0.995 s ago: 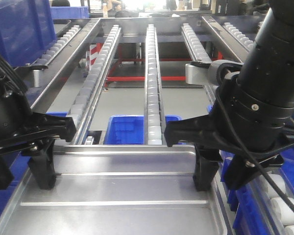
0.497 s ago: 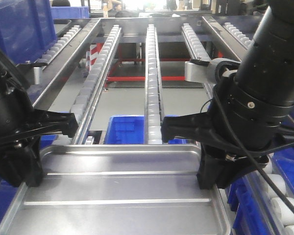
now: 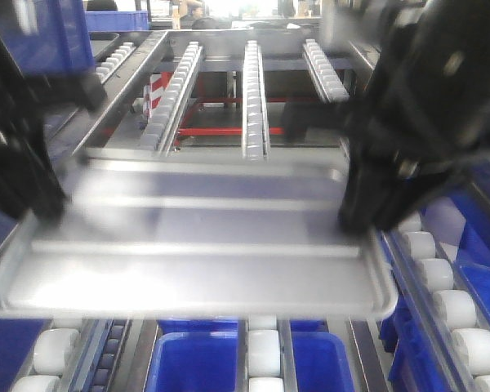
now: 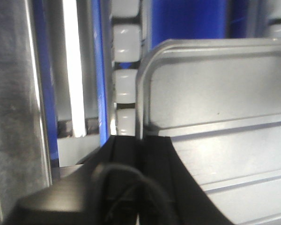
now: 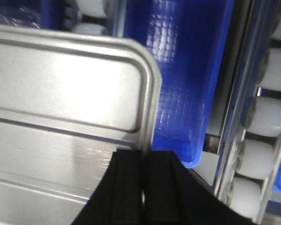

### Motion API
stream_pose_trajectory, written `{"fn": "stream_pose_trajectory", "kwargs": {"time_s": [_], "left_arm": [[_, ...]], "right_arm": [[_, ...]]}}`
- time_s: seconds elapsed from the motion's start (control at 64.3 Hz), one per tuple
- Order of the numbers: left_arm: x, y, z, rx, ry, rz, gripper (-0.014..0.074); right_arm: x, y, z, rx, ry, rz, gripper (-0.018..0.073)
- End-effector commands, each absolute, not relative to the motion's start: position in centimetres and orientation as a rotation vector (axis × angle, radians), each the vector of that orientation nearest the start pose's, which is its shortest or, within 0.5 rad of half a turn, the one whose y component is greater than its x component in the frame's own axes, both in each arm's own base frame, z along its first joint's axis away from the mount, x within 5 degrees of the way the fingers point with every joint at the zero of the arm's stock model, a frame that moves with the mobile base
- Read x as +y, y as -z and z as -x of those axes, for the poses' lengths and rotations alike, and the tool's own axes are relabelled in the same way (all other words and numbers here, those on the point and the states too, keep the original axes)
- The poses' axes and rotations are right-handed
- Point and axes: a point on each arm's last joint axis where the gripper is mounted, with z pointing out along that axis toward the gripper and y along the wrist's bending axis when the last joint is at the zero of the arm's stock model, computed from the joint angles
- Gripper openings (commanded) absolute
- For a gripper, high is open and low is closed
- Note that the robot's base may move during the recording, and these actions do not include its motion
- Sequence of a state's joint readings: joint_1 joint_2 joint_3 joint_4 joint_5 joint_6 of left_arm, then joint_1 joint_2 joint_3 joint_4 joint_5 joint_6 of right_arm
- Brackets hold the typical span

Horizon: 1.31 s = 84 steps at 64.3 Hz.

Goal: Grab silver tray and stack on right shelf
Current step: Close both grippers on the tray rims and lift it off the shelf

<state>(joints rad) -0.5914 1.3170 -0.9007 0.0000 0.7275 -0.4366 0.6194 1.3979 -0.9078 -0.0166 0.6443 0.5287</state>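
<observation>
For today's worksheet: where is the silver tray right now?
Front view, centre: the silver tray hangs over the roller lanes, left gripper clamping its left rim, right gripper its right.

The silver tray (image 3: pixel 196 245) is shiny pale grey, with two long parallel ridges lining its floor. The shelf (image 3: pixel 118 94) is steel grey with rows of white rollers (image 3: pixel 256 90). The bin (image 5: pixel 182 84) is bright blue and grid-textured. The left claw (image 4: pixel 140 140) and right claw (image 5: pixel 144 159) are black.

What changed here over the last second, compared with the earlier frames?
The left gripper and right gripper clamped on the side rims of the tray and lifted it. Rollers and a blue bin that it covered now show beneath it. The roller lanes behind stayed as they were.
</observation>
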Motion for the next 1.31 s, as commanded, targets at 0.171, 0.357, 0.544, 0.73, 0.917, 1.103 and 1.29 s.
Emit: {"fn": "stream_pose_trajectory", "kwargs": {"time_s": [0.171, 0.357, 0.544, 0.73, 0.917, 1.103, 1.29], "left_arm": [[-12.2, -31.6, -18.3, 2.606, 0.346, -0.210, -0.0093], [-12.2, -35.0, -17.0, 2.567, 0.379, -0.248, -0.0093], [-14.1, -34.7, -17.3, 2.574, 0.367, -0.292, -0.0093], [-16.3, -32.5, -18.0, 2.654, 0.320, -0.368, -0.0093], [-17.2, -31.4, -18.4, 2.693, 0.291, -0.395, -0.0093], [-17.3, -31.3, -18.5, 2.691, 0.292, -0.395, -0.0093], [-17.1, -31.2, -18.3, 2.714, 0.272, -0.397, -0.0093]], "right_arm": [[14.4, -30.8, -19.2, 2.523, -0.436, 0.210, 0.0056], [14.5, -30.7, -18.3, 2.570, -0.414, 0.249, 0.0056], [14.5, -30.5, -18.5, 2.573, -0.404, 0.251, 0.0056], [14.7, -29.9, -18.7, 2.604, -0.381, 0.254, 0.0056], [14.7, -29.9, -18.7, 2.610, -0.375, 0.255, 0.0056], [14.6, -29.9, -18.6, 2.611, -0.375, 0.255, 0.0056], [14.6, -29.9, -18.6, 2.619, -0.369, 0.256, 0.0056]]}}
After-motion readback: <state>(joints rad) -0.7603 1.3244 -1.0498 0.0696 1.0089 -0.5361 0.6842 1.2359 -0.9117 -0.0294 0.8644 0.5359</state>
